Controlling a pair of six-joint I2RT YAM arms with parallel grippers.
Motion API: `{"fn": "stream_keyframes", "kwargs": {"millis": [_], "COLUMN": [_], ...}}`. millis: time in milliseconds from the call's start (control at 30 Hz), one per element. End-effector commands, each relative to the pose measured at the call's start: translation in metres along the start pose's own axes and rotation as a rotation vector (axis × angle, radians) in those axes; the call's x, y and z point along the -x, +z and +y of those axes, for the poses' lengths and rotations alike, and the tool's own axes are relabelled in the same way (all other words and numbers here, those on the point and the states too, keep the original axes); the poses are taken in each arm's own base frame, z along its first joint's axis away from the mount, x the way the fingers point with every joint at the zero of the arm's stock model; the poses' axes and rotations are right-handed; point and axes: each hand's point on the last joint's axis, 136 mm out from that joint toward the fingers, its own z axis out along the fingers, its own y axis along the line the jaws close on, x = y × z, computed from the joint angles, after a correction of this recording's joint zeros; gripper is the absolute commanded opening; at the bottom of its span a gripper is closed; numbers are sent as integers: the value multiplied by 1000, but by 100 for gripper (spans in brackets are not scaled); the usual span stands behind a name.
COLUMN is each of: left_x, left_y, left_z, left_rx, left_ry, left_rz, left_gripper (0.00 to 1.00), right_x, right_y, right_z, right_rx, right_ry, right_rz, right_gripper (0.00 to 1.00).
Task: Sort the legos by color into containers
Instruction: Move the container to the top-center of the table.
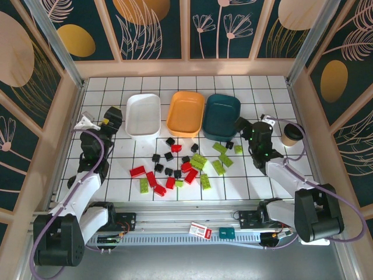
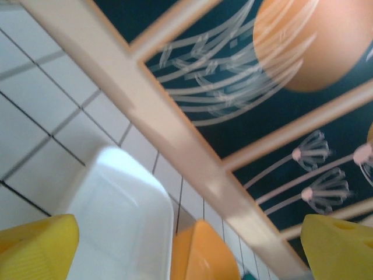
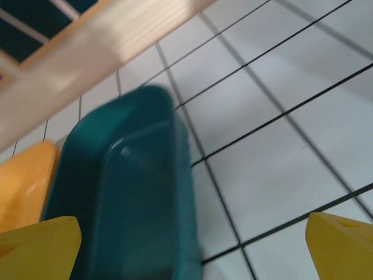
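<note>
Left hand (image 2: 186, 251), right hand (image 3: 192, 248) spread wide, empty, fingertips (image 2: 35, 251) cropped at frame edge, orange tray (image 3: 23, 181) cut off

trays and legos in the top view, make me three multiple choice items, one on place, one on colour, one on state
1. Which tray is the middle one of the row? A white; B orange; C teal.
2. What colours are the legos? A red, green and black; B blue, yellow and white; C all red.
3. The trays are: A full of legos; B stacked; C empty.

B: the orange tray stands between the white tray and the teal tray.
A: red, lime-green and black pieces lie mixed together.
C: each tray shows a bare bottom, and the legos all lie on the table.
</note>
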Motion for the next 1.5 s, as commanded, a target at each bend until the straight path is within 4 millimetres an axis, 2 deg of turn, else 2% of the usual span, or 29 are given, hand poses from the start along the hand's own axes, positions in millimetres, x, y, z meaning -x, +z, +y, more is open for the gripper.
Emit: {"fn": "stream_keyframes", "kwargs": {"millis": [0, 100, 167, 233, 300, 333, 433, 467, 533, 600, 667, 867, 1133, 1333, 1400, 1467], "left_x": [-53, -79, -86, -87, -74, -65, -37, -33, -34, -43, -54, -82, -120, -147, -152, -149], "left_y": [4, 8, 15, 27, 37, 39, 43, 48, 63, 83, 98, 118, 125, 121, 119, 116], "left_z": [-11, 2, 21, 42, 61, 66, 69, 70, 74, 82, 100, 134, 99, 85, 82, 77], "left_rx": [-32, 34, 114, 233, 375, 416, 476, 494, 523, 544, 584, 622, 363, 287, 269, 260], "left_ry": [59, 130, 138, 174, 229, 244, 284, 301, 338, 359, 360, 361, 241, 192, 173, 163], "left_rz": [246, 309, 323, 331, 286, 246, 113, 94, 116, 175, 227, 316, 422, 487, 502, 496], "left_gripper": [90, 86, 84, 75, 68, 68, 75, 79, 80, 80, 79, 77, 71, 70, 70, 70], "right_x": [-28, -48, -57, -64, -67, -68, -69, -68, -66, -62, -58, -49, -58, -91, -106, -113], "right_y": [-10, -18, -23, -25, -27, -28, -32, -33, -37, -41, -46, -61, -62, -56, -57, -59], "right_z": [26, 50, 61, 70, 77, 79, 83, 83, 85, 86, 86, 86, 78, 72, 67, 60], "right_rx": [94, 167, 198, 217, 236, 242, 254, 256, 269, 274, 277, 293, 284, 281, 254, 226], "right_ry": [-90, -171, -208, -231, -248, -254, -268, -269, -273, -274, -282, -296, -278, -266, -269, -266], "right_rz": [128, 179, 191, 204, 207, 206, 208, 207, 206, 196, 188, 176, 201, 337, 389, 412], "right_gripper": [99, 98, 98, 96, 96, 96, 96, 96, 96, 96, 97, 97, 96, 81, 79, 78]}}
